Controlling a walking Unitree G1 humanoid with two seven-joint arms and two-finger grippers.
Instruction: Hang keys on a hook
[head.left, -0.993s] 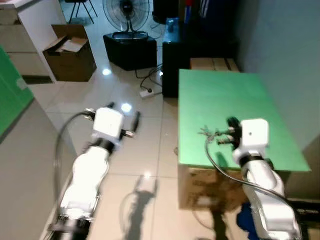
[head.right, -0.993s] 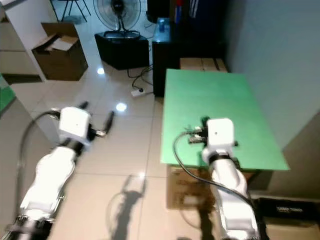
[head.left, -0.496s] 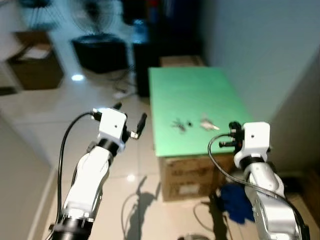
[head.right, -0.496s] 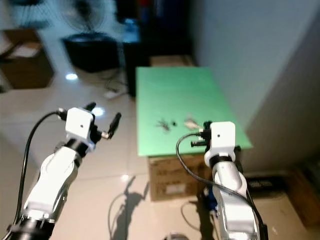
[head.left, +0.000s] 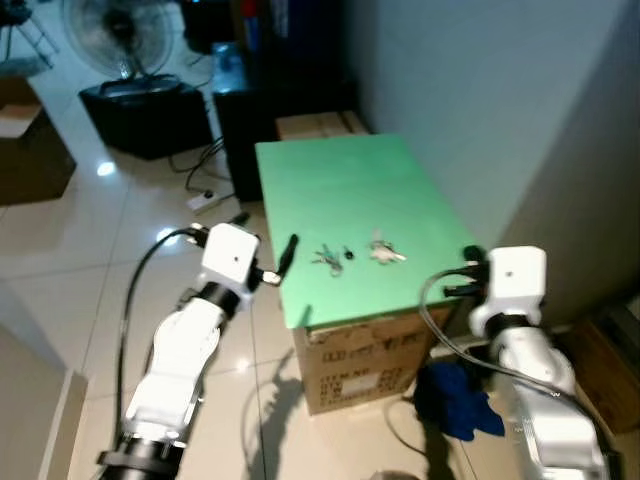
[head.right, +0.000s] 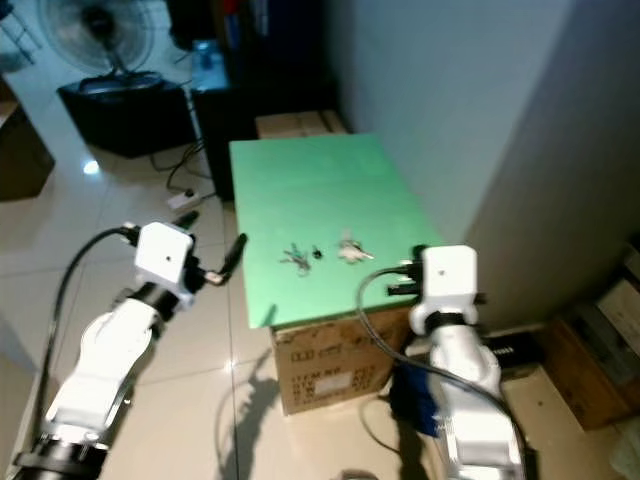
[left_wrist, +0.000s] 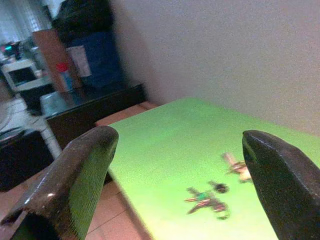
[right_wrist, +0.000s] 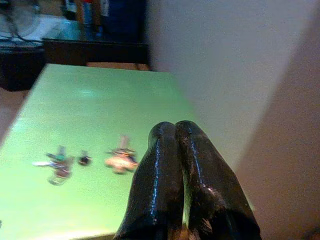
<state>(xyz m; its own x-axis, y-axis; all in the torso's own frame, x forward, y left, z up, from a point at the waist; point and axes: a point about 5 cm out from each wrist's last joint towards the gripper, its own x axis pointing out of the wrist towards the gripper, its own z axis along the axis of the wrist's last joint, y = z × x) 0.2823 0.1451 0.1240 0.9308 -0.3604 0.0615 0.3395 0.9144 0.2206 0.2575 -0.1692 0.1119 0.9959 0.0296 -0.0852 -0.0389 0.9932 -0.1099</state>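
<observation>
Glossy pale floor tiles (head.left: 60, 230) run up to a grey wall (head.left: 480, 90), and against that wall sits a green board (head.left: 340, 200) laid flat on a cardboard box (head.left: 370, 350). On the near half of the board lie two small bunches of keys: one darker bunch (head.left: 326, 259) toward my left and a paler bunch (head.left: 382, 251) toward my right, close to each other but apart, with a small dark round thing (head.left: 348, 254) between them. I cannot make out any detail of the bunches beyond that.

My left gripper (head.left: 268, 248) hangs over the floor just beside the board's left edge, level with the keys, its two black fingers (left_wrist: 75, 185) spread wide with nothing between them. In the left wrist view the keys lie on the green surface seen through that gap.

My right gripper (head.right: 400, 277) sits at the board's near right corner, pointing forward to the right of the keys, well short of them. Its fingers (right_wrist: 165, 170) are pressed together along their length and hold nothing.

Beyond the board stand a dark cabinet (head.left: 240, 110) and a standing fan (head.left: 110, 40) on a black box (head.left: 150, 115), and a cable with a power strip (head.left: 205, 200) lies on the tiles. Something blue (head.left: 455, 400) lies on the floor by the cardboard box near my right arm.
</observation>
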